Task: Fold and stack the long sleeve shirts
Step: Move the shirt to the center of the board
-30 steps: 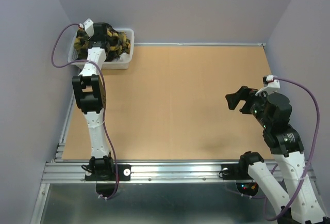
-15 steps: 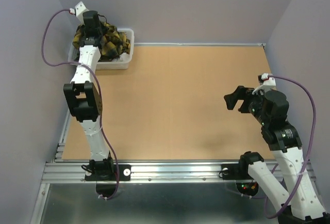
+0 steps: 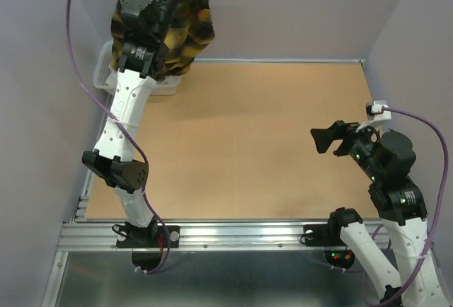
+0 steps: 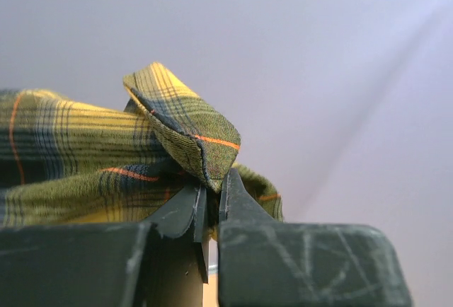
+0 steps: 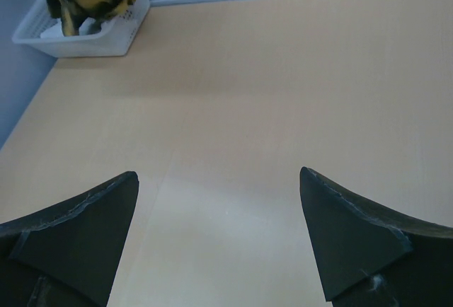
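A tan table (image 3: 248, 144) between lavender walls lies before us. Nearest, at four o'clock, our right gripper (image 3: 328, 139) hovers over it, jaws spread wide, holding nothing. Farther off, at eleven o'clock, our left gripper (image 4: 211, 192) is pinched tight on a fold of the shirt (image 3: 191, 27), which hangs high, its lower end reaching into the bin (image 5: 92, 40). We should raise it clear of the rim, then carry it slowly toward centre.

From my remote station I see the tan desk (image 3: 255, 144) carrying one thing directly: a white perforated basket (image 5: 99, 38) at its eleven o'clock corner.
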Robot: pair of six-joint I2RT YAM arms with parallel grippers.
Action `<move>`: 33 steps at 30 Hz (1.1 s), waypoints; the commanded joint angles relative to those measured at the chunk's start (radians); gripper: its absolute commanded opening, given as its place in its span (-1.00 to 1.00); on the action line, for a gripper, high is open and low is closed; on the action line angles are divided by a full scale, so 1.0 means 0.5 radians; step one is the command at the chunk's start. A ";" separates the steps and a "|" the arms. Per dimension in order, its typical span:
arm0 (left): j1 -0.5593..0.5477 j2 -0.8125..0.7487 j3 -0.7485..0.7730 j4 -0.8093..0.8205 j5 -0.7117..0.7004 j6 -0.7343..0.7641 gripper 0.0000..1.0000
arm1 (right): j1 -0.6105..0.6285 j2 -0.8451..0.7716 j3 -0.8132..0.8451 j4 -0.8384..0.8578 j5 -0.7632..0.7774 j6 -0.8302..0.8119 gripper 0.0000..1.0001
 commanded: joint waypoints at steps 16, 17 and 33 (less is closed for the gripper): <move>-0.826 0.417 0.592 0.990 0.729 -0.492 -1.00 | 0.017 -0.307 0.149 0.026 0.124 -0.029 1.00; -0.866 0.396 0.571 0.997 0.742 -0.480 -1.00 | 0.017 -0.316 0.149 0.026 0.134 -0.035 1.00; -0.900 -0.558 -0.801 0.804 0.957 -0.195 -1.00 | 0.017 -0.393 0.152 -0.005 0.124 -0.133 1.00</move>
